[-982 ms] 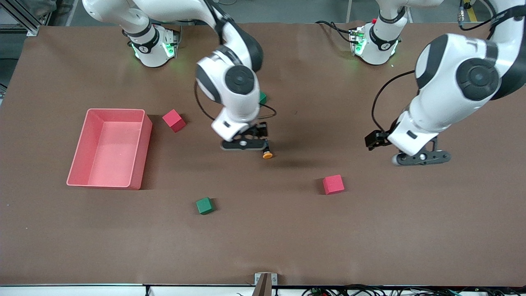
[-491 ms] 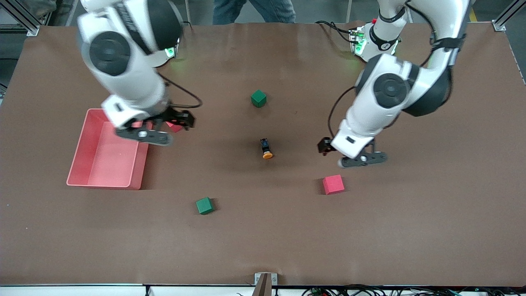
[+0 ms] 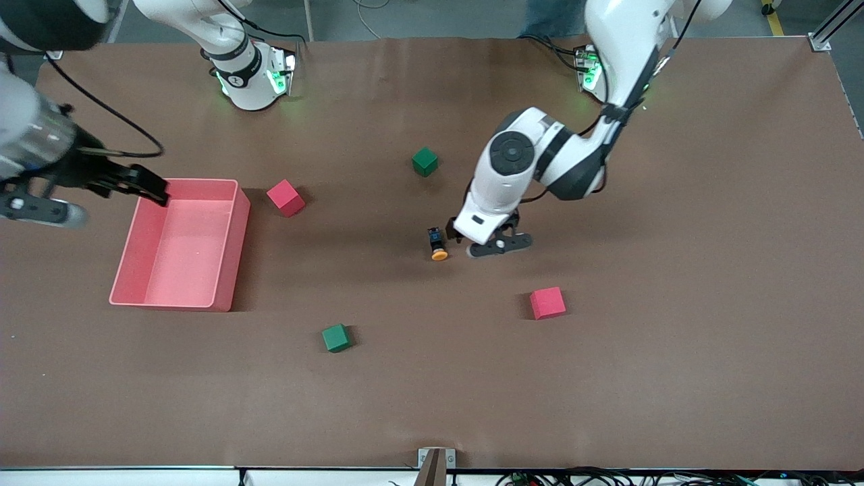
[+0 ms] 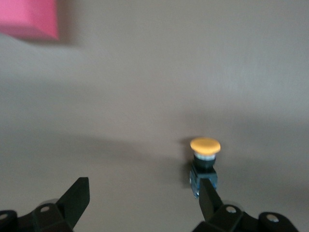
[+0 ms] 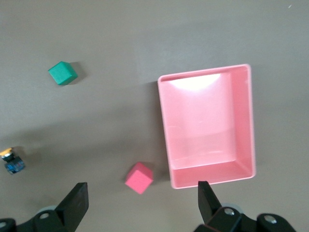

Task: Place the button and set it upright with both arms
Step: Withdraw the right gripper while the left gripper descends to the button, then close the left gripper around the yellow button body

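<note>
The button lies on its side in the middle of the table, with its orange cap toward the front camera. My left gripper is low beside it, on the left arm's side, open and empty. In the left wrist view the button sits just by one fingertip of the left gripper, outside the gap. My right gripper is raised high near the right arm's end of the table, beside the pink bin. In the right wrist view it is open and empty, with the button far off.
A pink bin stands toward the right arm's end, with a red cube beside it. A green cube lies farther from the front camera than the button. Another green cube and a red cube lie nearer.
My right gripper has left the button and swung up and away toward the bin end. My left gripper has come in low beside the button. The button has not moved.
</note>
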You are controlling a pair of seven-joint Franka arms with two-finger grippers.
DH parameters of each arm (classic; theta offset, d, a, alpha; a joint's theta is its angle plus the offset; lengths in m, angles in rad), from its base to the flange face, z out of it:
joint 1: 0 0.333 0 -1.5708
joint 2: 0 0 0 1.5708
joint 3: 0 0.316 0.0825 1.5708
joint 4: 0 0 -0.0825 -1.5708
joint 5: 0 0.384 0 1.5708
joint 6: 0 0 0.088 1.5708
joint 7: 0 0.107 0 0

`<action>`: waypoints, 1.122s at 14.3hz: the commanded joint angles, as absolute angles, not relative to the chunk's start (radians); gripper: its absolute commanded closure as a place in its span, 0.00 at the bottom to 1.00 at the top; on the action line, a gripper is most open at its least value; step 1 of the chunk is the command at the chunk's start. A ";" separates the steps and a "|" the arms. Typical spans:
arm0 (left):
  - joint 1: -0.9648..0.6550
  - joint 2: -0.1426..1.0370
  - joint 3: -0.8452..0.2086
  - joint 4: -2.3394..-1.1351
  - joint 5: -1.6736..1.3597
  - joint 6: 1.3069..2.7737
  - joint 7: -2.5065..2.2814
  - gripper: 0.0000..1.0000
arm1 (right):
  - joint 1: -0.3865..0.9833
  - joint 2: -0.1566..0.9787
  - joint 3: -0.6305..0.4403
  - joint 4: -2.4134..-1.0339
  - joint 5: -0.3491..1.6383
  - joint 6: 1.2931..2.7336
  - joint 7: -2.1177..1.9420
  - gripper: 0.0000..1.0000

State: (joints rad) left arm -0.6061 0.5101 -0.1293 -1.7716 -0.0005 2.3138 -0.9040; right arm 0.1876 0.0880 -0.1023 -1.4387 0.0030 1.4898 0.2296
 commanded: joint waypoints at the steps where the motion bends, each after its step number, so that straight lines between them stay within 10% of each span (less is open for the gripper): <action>1: -0.658 0.607 -0.117 -1.686 0.052 2.315 -0.961 0.00 | 0.092 0.028 -0.080 -1.491 0.003 1.502 0.114 0.00; 16: -0.715 0.796 -0.123 -1.546 0.195 2.388 -1.137 0.10 | 0.018 -0.120 -0.077 -1.647 0.003 1.548 -0.021 0.00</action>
